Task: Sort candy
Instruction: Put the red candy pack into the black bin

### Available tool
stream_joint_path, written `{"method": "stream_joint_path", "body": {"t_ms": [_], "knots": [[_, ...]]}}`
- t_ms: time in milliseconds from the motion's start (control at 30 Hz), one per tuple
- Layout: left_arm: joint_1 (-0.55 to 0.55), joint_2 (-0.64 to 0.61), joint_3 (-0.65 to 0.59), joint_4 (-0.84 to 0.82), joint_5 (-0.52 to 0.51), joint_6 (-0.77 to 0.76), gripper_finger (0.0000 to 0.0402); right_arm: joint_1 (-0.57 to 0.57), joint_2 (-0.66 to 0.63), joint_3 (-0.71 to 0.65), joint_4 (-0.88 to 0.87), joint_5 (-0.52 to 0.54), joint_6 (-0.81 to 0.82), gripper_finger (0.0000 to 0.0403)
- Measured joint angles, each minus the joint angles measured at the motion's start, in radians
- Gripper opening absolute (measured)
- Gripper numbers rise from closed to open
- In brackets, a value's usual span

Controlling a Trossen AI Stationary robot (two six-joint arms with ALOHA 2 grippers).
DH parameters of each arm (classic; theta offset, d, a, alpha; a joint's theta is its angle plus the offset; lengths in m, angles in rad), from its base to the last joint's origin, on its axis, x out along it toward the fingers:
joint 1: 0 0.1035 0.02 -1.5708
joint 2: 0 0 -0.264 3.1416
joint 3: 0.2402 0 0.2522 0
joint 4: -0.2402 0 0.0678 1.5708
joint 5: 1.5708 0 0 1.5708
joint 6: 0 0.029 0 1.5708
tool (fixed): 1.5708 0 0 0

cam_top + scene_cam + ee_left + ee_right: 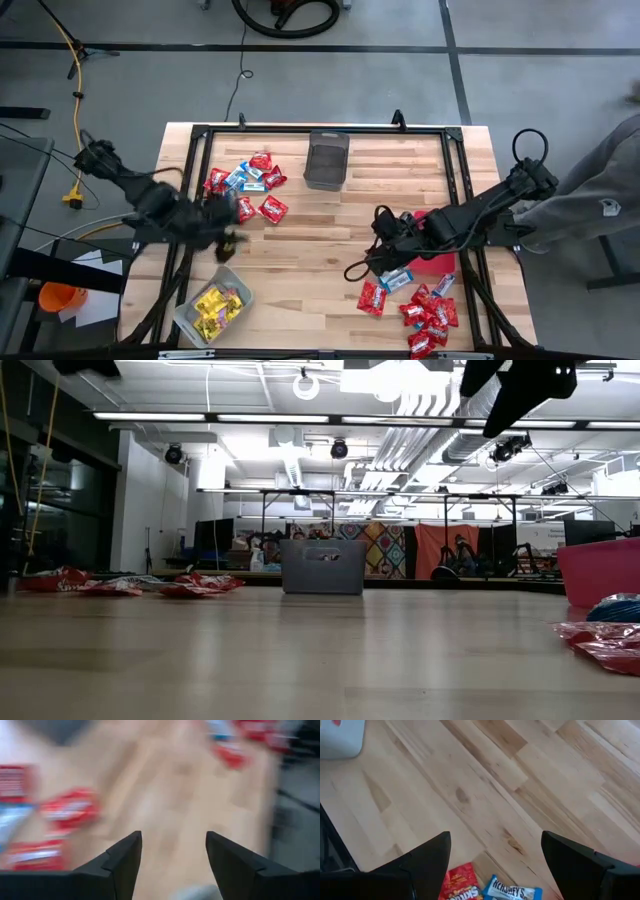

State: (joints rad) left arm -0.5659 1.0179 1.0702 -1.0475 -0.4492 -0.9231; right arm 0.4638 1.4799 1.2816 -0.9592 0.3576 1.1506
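The candy lies in two heaps: red and blue-and-white packets (245, 185) at the far left, and more of them (425, 310) at the near right. Yellow packets (217, 303) fill a clear grey bin (190, 318) at the near left. My left gripper (228, 245) hangs open and empty above the wood between that bin and the far heap; in its wrist view its fingers (172, 862) frame blurred bare wood, with red packets off to the sides. My right gripper (495, 865) is open too, above a red packet (462, 887) and a blue-and-white packet (512, 892) beside the red bin (440, 262).
A dark mesh bin (327, 158) stands at the far middle of the table (320, 250), also seen in the low view (322, 566). A black frame runs along the table's edges. Bare wood lies between the two arms. A person's trouser leg shows at the right.
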Motion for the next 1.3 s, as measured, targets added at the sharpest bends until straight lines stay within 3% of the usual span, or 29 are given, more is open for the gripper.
{"method": "stream_joint_path", "body": {"t_ms": [167, 433, 667, 800, 1133, 1300], "knots": [[0.230, -0.027, -0.145, -0.046, -0.054, -0.019, 0.0216, -0.030, 0.000, 0.000, 0.001, 0.000, 0.023, 0.0307], [0.562, -0.020, -0.462, 0.146, 0.145, -0.093, 0.0216, -0.096, 0.001, 0.000, 0.000, -0.006, 0.061, 0.0307], [0.813, 0.035, -0.532, 0.258, 0.266, 0.035, 0.0216, -0.157, 0.001, 0.000, 0.003, -0.051, 0.062, 0.0307], [0.869, 0.088, -0.532, 0.278, 0.333, 0.062, 0.0216, -0.183, 0.002, 0.000, -0.001, -0.083, 0.019, 0.0307], [0.874, 0.240, -0.532, 0.365, 0.332, 0.006, 0.0216, -0.229, 0.002, 0.000, -0.062, -0.080, -0.165, 0.0307], [0.872, 0.306, -0.528, 0.366, 0.329, -0.044, 0.0185, -0.243, 0.002, -0.001, -0.116, -0.050, -0.276, 0.0307]]}}
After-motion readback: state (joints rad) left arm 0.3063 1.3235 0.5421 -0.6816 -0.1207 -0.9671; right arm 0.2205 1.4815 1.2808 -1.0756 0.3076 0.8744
